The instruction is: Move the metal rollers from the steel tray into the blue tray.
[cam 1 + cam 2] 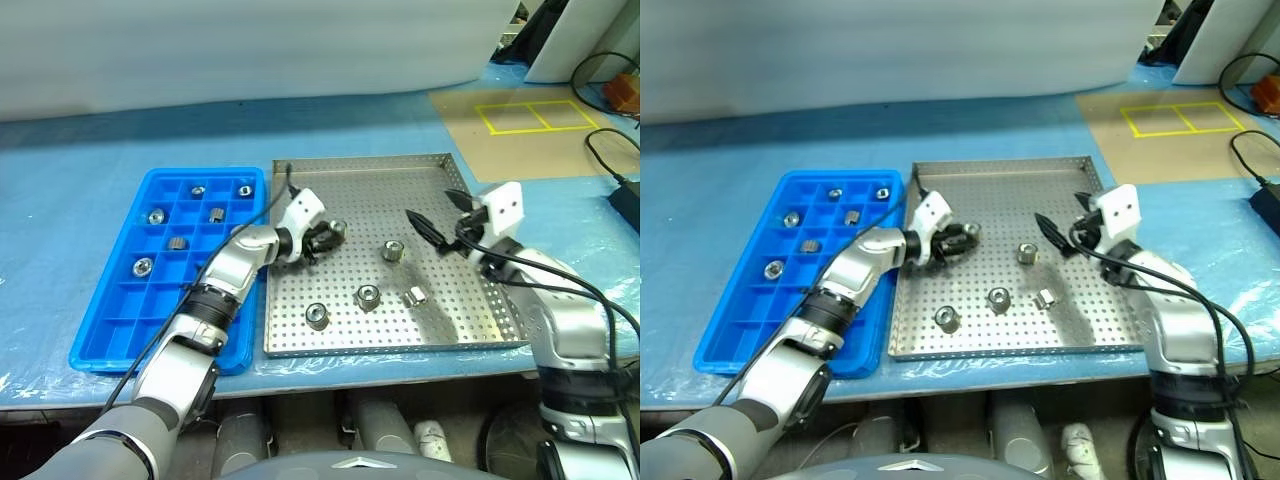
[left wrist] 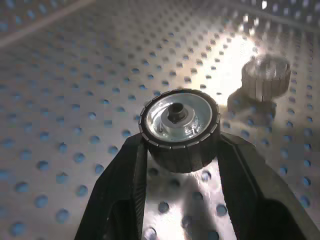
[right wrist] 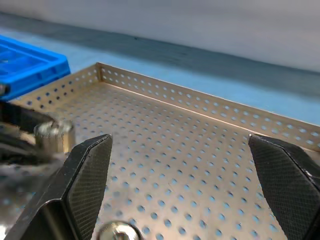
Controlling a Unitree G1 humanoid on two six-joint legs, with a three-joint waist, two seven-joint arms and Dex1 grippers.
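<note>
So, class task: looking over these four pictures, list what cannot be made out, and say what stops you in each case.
- Left gripper holds a roller; whether it is lifted off the steel tray is unclear.
- Blue tray: its near compartments are partly hidden by the left arm in the eye views.
- Roller in the right wrist view: cut off by the picture's edge.
- Roller in the right wrist view: blurred.

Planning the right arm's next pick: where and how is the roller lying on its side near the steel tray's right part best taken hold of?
That roller lies tipped over on the steel tray, so its ribbed round wall faces up. Probably best to bring the open right tool down from above and close across its two flat ends, since a grip on the curved wall could let it roll away.
</note>
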